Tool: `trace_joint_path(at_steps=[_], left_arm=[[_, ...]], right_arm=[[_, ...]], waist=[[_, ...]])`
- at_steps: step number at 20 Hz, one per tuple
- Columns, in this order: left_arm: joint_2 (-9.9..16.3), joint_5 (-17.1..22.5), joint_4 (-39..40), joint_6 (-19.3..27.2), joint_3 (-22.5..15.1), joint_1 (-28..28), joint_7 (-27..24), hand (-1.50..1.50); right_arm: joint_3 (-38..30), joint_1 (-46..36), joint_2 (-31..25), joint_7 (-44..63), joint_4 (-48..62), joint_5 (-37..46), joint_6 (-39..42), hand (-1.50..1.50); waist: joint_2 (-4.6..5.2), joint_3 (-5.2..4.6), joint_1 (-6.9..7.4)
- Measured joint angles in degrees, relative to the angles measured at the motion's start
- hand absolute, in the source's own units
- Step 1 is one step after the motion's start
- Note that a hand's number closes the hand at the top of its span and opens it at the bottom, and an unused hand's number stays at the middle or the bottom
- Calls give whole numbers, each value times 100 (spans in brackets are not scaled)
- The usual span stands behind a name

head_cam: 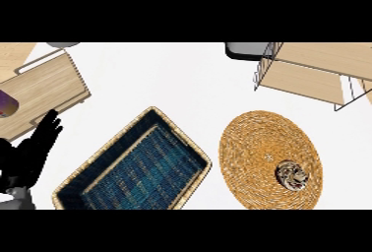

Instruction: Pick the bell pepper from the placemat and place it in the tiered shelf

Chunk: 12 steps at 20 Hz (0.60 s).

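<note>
Nearest, at the lower left edge, the left hand (pixel 33 147) shows as a black shape with its fingers straight and pointing up; it holds nothing and rests near the edge of the view. Its lower part and the grey forearm are cut off by the frame. The right hand shows nowhere.

Just right of that hand lies a woven basket (pixel 134 165) with a blue inside and a tan rim, set at a slant on the white counter (pixel 174 78). Its near corner is cut off at the bottom.

Further right lies the round straw placemat (pixel 262 147), its lower edge also cut off. On its lower right part sits a small round brownish thing (pixel 292 176), the only object on the mat. It is mottled tan and dark, and too small to make out as a bell pepper; I cannot tell what it is. It is well apart from the left hand, with the basket between them.

Farther back at the left is a wooden tray (pixel 44 83) with raised ends, partly cut off by the left edge. A purple and orange object (pixel 6 103) on it is mostly out of view and cannot be identified.

At the far right stands the tiered shelf (pixel 312 74), wooden boards in a thin wire frame, cut off at the right edge. Just behind it to the left a grey object (pixel 243 49) peeks out, mostly hidden.
</note>
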Motion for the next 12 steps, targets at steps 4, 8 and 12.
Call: trace_joint_path(at_steps=[4,8,12], left_arm=[[-19,-19,-91,-6,0,60,14,0],[-31,3,-152,-26,17,53,61,0],[-110,-88,-51,3,-26,71,-79,0]], right_arm=[[4,-248,-109,-491,925,189,-409,150],[-37,-250,-27,-949,1671,310,-938,150],[-31,-399,-40,-1277,2428,432,-1248,150]], waist=[[1,1,15],[3,1,17],[7,0,21]])
